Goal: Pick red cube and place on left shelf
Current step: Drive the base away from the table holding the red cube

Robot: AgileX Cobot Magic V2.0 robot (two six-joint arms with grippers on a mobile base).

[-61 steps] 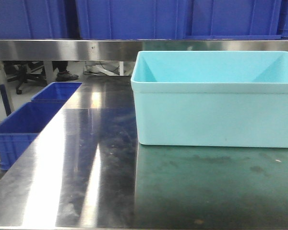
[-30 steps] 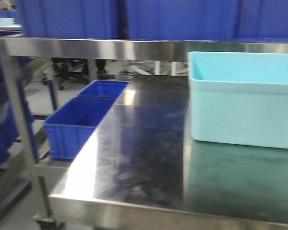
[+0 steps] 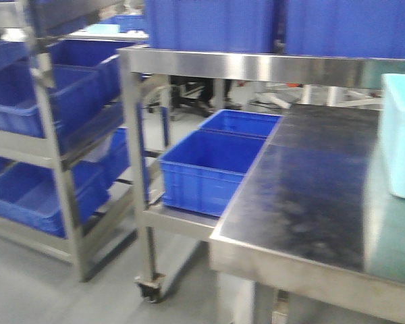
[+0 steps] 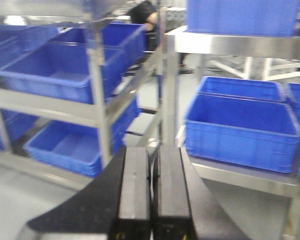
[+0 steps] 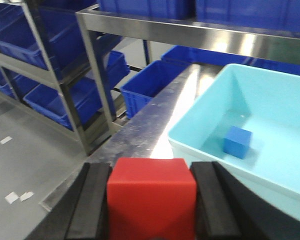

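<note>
right gripper [image 5: 152, 200] is clamped on the red cube [image 5: 151, 192], black fingers [image 5: 95, 200] pressed against its two sides, held above the near edge of the bench [image 3: 310, 189] just left of the turquoise tub [image 5: 215, 110]. left gripper [image 4: 154, 190] has its jaws pressed together with nothing between them.

the pick looks done, so this reads as the carry. the left shelf [image 3: 54, 145], with its blue crates [image 3: 27, 101], stands well apart to the far left across a strip of floor. next the cube needs bringing over to that rack and lowering onto a rail or into a crate before the fingers let go (which tier suits, i cannot tell).

the cube's lower part is cut off by the frame. the front view shows neither arm nor cube and is blurred. a small blue cube [image 5: 238, 141] sits in the tub.
</note>
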